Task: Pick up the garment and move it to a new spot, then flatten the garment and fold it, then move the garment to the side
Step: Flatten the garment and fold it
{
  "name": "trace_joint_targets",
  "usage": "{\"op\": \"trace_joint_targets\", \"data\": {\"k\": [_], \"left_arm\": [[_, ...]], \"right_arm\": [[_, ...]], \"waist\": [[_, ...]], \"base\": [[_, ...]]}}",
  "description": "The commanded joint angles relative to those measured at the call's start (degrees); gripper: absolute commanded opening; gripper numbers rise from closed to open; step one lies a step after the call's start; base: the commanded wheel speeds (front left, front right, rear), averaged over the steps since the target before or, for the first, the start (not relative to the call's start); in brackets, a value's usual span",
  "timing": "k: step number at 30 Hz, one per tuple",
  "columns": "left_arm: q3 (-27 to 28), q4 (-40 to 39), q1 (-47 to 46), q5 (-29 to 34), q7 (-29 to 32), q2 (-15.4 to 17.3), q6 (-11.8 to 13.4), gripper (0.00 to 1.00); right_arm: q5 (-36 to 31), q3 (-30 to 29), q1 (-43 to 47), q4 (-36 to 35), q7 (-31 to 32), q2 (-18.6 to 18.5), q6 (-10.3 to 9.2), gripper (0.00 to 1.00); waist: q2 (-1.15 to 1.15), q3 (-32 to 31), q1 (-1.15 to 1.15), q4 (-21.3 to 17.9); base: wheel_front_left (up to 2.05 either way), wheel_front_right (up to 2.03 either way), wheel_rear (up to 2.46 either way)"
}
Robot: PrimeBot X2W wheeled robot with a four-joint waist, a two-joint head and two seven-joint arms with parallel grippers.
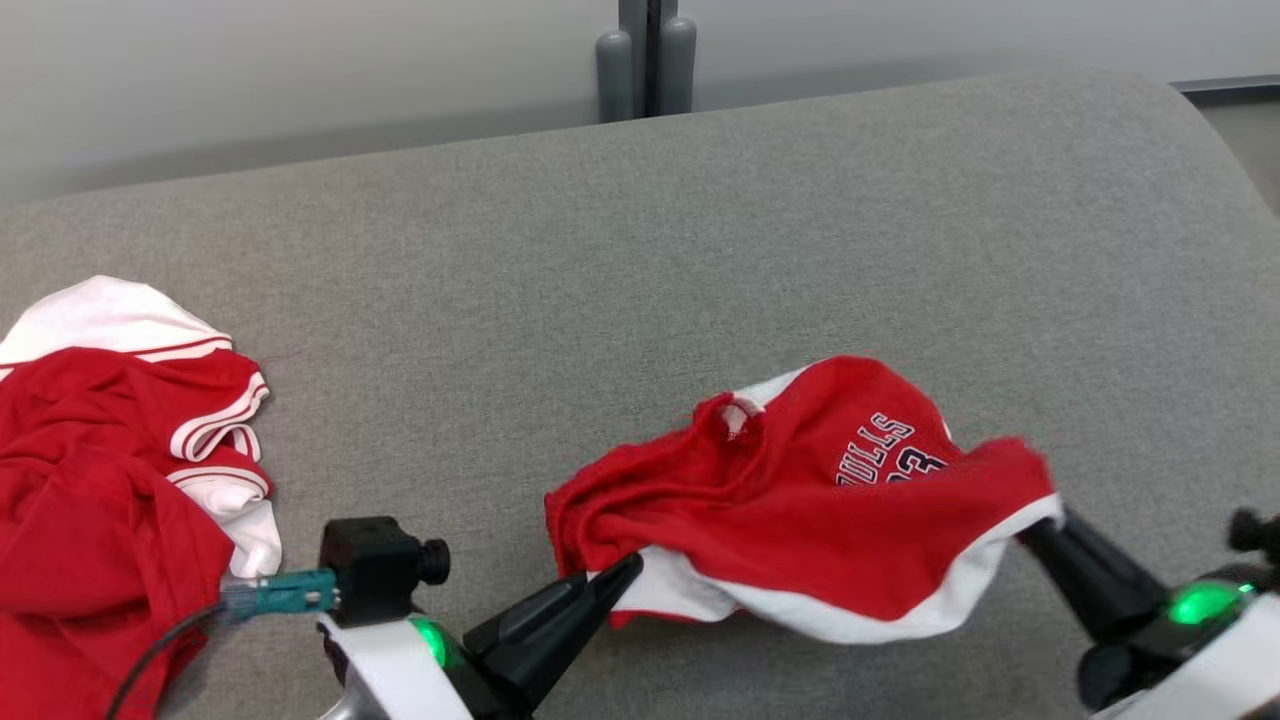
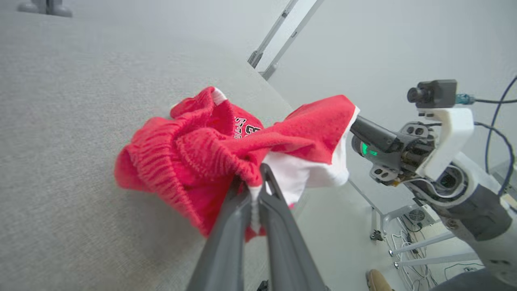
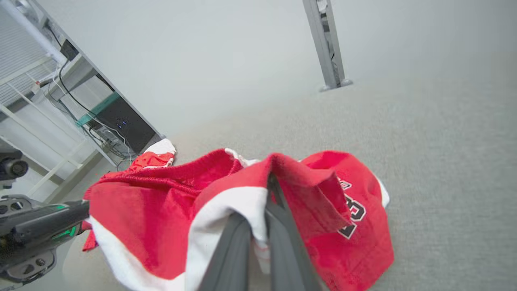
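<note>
**Item 1. Red mesh-knit sports garment [image 1: 800,490], white trim, dark lettering with white edging.** It lies right of centre towards the near edge of the tabletop in the head view. It is bunched and creased, strung between the two grippers. The visible print reads "ULLS" above part of a numeral. Its two near corners are lifted. The ribbed red bulk on the far side appears to rest on the surface. A white underside band runs along the near edge.

**Item 2. Left gripper [image 1: 620,575], two long dark fingers.** It is clenched on the garment's near left corner. The left wrist view shows a thin strip of white cloth pinched between the closed fingers.

**Item 3. Right gripper [image 1: 1035,530], two long dark fingers.** It is clenched on the garment's near right corner, at the white hem. The right wrist view shows red and white cloth folded over the fingertips.

**Item 4. Grey woven-fabric tabletop [image 1: 640,250], rounded far right corner.** It carries both cloth items.

**Item 5. Loose heap [image 1: 110,450] of red cloth with white panels and red-striped white edging.** It lies at the left edge of the tabletop, well apart from the garment.

**Item 6. Small black box camera [image 1: 370,565] with a teal plug and dark cable.** It is mounted on the left wrist, beside a lit green lamp [image 1: 430,640].

**Item 7. Pair of grey round-topped posts [image 1: 645,65].** They stand upright just beyond the far edge of the tabletop.
</note>
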Motion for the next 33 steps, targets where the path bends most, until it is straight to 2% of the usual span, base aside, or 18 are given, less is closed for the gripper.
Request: {"op": "trace_joint_targets", "data": {"k": [1, 8, 12, 17, 21, 25, 28, 32, 33], "left_arm": [[0.95, -2.83, -0.69, -2.51, 0.11, 0.52, -0.23, 0.0], [3.72, -15.05, -3.95, -13.99, -0.58, 0.6, -0.26, 0.0], [4.31, -18.74, -6.49, -16.57, -1.16, -0.9, -0.26, 0.0], [4.95, -19.82, -10.8, -16.93, -0.11, -1.42, 0.34, 0.0], [7.3, -13.96, -18.81, -14.89, 0.83, -1.54, 1.86, 0.0], [7.69, -1.74, -30.0, -12.04, 2.14, -2.58, 2.18, 0.0], [7.56, 10.32, -39.58, -9.0, 1.65, -4.17, 2.53, 0.0], [9.18, 26.86, -53.27, -4.39, -2.12, -6.28, 3.64, 0.0], [9.81, 30.44, -56.6, -3.21, -3.61, -6.46, 4.0, 0.0]], "right_arm": [[2.51, -2.56, 0.7, -3.56, 0.26, -1.18, 0.12, 0.0], [14.32, -18.41, 0.79, -18.97, 3.07, -5.38, 0.11, 0.0], [17.31, -22.86, -0.76, -21.87, 4.05, -6.34, 0.11, 0.0], [15.55, -24.16, -4.9, -20.98, 4.97, -7.46, 0.12, 0.0], [11.46, -19.64, -14.98, -15.42, 5.99, -7.77, 0.11, 0.0], [5.57, -13.64, -29.6, -3.13, 6.89, -2.93, 0.09, 0.0], [-0.19, -11.34, -41.48, 8.62, 6.47, 5.0, 0.12, 0.0], [-7.36, -13.95, -58.07, 25.28, 1.91, 16.17, 0.11, 0.0], [-8.44, -15.86, -62.08, 29.45, 0.09, 17.41, 0.04, 0.0]], "waist": [[0.0, -0.75, 0.0, -0.38], [0.0, -2.41, 0.0, -0.86], [0.0, -2.27, 0.0, -0.77], [0.0, -1.04, 0.0, -0.88], [0.0, 0.46, 0.0, -1.1], [0.0, 1.37, 0.0, -0.48], [0.0, 2.31, 0.0, 0.02], [0.0, 5.3, 0.0, -0.72], [0.0, 6.52, 0.0, -1.22]], "base": [[0.0, 0.0, 0.0], [0.0, 0.0, 0.0], [0.0, 0.0, 0.0], [0.0, 0.0, 0.0], [0.0, 0.0, 0.0], [0.0, 0.0, 0.0], [0.0, 0.0, 0.0], [0.0, 0.0, 0.0], [0.0, 0.0, 0.0]]}}
